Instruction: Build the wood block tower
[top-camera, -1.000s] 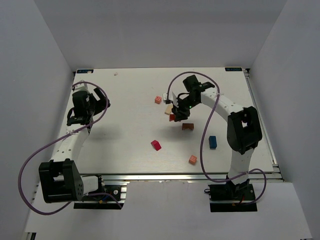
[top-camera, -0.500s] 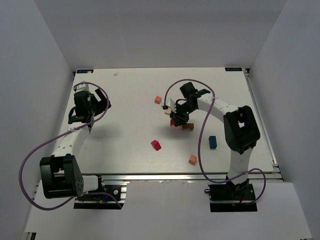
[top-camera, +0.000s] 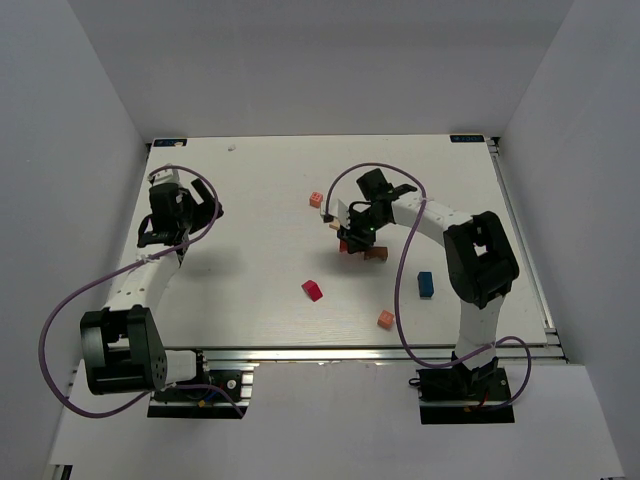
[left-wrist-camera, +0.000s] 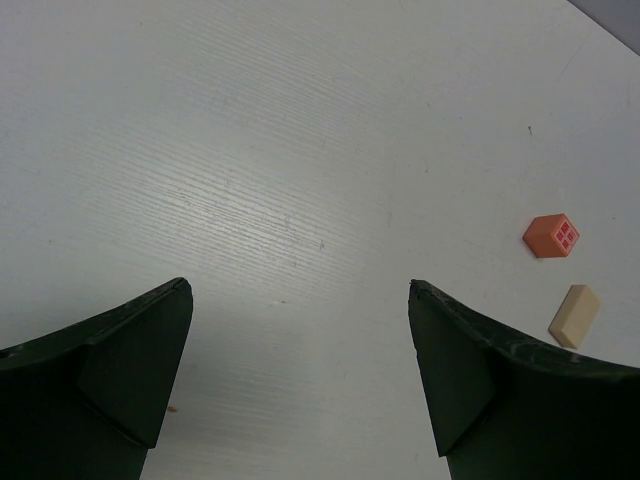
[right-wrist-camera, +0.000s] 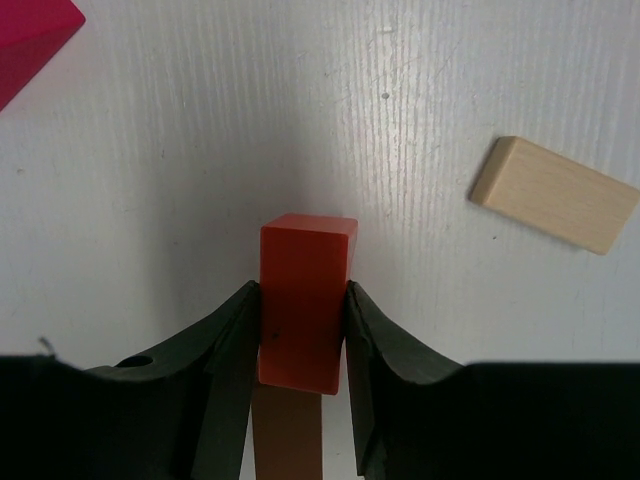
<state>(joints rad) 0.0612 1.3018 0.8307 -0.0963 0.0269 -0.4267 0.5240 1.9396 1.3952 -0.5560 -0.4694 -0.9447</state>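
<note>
Right hand (right-wrist-camera: 300, 295) clamped on orange-red block (right-wrist-camera: 306, 300), centre of wrist view, brown block (right-wrist-camera: 287, 440) just beneath; contact unclear. Risk: off-centre release topples block off brown one; opening fingers could drag it sideways. Tan block (right-wrist-camera: 555, 195) loose on counter, right. Left hand (left-wrist-camera: 300, 300) spread apart, empty.

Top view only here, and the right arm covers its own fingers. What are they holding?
Observer: The right fingers are shut on an orange-red block.
Operator: Anything under it?
Observer: A brown block shows directly below it, between the fingers. I can't tell whether they touch.
Operator: And the left fingers?
Observer: Wide open, nothing between them.
</note>
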